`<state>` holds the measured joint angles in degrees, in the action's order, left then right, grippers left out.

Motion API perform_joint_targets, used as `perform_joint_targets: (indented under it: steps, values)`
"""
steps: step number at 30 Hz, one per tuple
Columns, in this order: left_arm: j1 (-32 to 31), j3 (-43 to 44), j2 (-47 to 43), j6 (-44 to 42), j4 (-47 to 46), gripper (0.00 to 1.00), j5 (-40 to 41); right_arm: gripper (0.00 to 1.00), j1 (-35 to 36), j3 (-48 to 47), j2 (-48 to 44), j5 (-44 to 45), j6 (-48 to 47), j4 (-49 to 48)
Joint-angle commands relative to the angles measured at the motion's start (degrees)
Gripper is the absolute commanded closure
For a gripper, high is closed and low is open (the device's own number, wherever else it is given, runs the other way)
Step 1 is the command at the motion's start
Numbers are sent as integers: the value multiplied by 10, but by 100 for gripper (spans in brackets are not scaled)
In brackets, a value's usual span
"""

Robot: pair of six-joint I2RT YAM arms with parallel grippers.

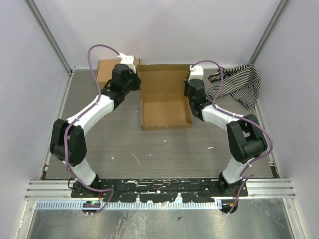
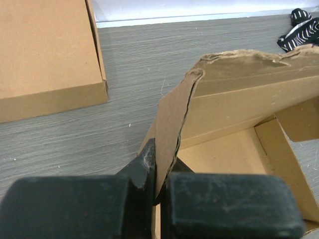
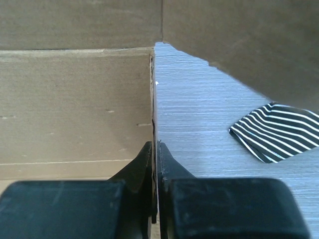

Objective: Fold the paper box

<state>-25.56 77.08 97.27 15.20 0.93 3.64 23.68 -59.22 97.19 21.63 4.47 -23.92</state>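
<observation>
The paper box (image 1: 164, 102) is brown cardboard, part-formed into a shallow open tray with its lid panel standing up at the far side. It lies in the middle of the table. My left gripper (image 1: 135, 82) is shut on the box's left side flap (image 2: 172, 124), which stands upright between the fingers. My right gripper (image 1: 188, 92) is shut on the box's right wall (image 3: 154, 99), seen edge-on between the fingers (image 3: 169, 162). The box inside shows in the left wrist view (image 2: 234, 154) and in the right wrist view (image 3: 75, 99).
A second closed brown cardboard box (image 1: 107, 69) sits at the far left, also in the left wrist view (image 2: 45, 50). A black-and-white striped cloth (image 1: 239, 82) lies at the far right, beside the right arm. Walls enclose the table on three sides.
</observation>
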Motion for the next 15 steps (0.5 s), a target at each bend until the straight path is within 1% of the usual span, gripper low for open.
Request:
perform_joint_targets:
  steps: [1,11,13,15]
  values:
    - [-22,-13,-6,33,-17,95,-16,91,24,24,-56,-10,27,-38]
    - [-44,-80,-50,39,-14,97,1,90,47,75,-96,25,46,-11]
    - [-44,-98,-65,35,-15,97,7,88,49,76,-101,25,53,5]
    - [-44,-112,-75,32,-16,98,10,84,52,75,-106,20,62,23]
